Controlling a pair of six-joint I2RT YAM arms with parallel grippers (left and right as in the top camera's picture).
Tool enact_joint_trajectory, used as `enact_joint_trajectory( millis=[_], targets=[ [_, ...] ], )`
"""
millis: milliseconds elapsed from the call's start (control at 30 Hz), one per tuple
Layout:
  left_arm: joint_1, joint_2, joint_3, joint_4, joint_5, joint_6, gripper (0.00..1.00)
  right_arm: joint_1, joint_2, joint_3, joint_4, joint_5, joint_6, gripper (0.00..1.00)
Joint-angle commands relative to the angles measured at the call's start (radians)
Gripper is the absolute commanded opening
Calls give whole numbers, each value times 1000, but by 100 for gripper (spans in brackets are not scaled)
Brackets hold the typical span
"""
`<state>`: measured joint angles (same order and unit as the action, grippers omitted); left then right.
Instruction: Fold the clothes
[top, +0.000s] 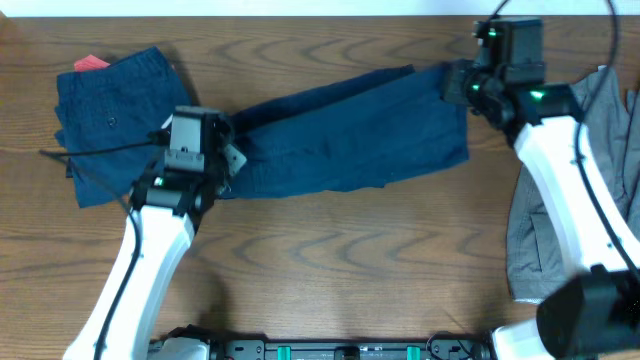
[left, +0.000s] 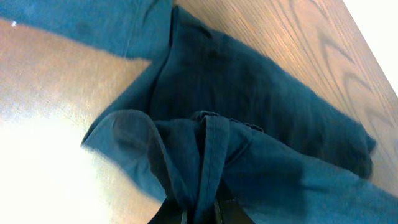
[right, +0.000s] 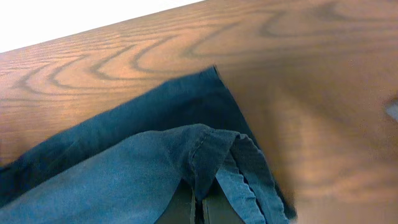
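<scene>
Blue garment (top: 350, 135): held stretched above the tabletop (top: 330, 260), long axis left to right, right end angled toward the far edge. Left end is hidden overhead by left gripper (top: 228, 152), jaws clamped on bunched cloth. Right gripper (top: 455, 82): jaws clamped on the hem; fingertips (right: 180, 211) show at the bottom of wrist view. 1 grey garment (top: 522, 240) is cropped at the right edge.

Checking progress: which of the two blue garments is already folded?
The left blue garment, a compact pile with a red tag; the long blue garment is held stretched out above mid-table.
</scene>
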<state>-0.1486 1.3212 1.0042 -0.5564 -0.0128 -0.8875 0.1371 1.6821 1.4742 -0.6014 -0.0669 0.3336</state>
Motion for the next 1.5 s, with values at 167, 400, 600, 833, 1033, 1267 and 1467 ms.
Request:
enact_joint_trajectory(
  millis=[167, 400, 600, 833, 1033, 1267, 1467],
  targets=[
    [36, 258, -5, 282, -75, -5, 17, 35, 188, 18, 157, 51, -50, 1],
    [68, 427, -5, 561, -55, -5, 47, 53, 337, 18, 374, 31, -35, 38],
    [155, 416, -4, 550, 142, -5, 54, 51, 342, 17, 293, 19, -37, 40],
    [167, 418, -5, 336, 196, -4, 54, 51, 367, 10, -71, 93, -43, 20],
    [164, 418, -5, 133, 196, 61, 54, 51, 392, -67, -192, 227, 2, 16],
    [162, 418, -6, 70, 196, 117, 63, 45, 392, -98, -184, 273, 62, 21],
    [140, 418, -8, -2, 196, 134, 63, 40, 392, -98, -239, 274, 62, 20]
  ],
)
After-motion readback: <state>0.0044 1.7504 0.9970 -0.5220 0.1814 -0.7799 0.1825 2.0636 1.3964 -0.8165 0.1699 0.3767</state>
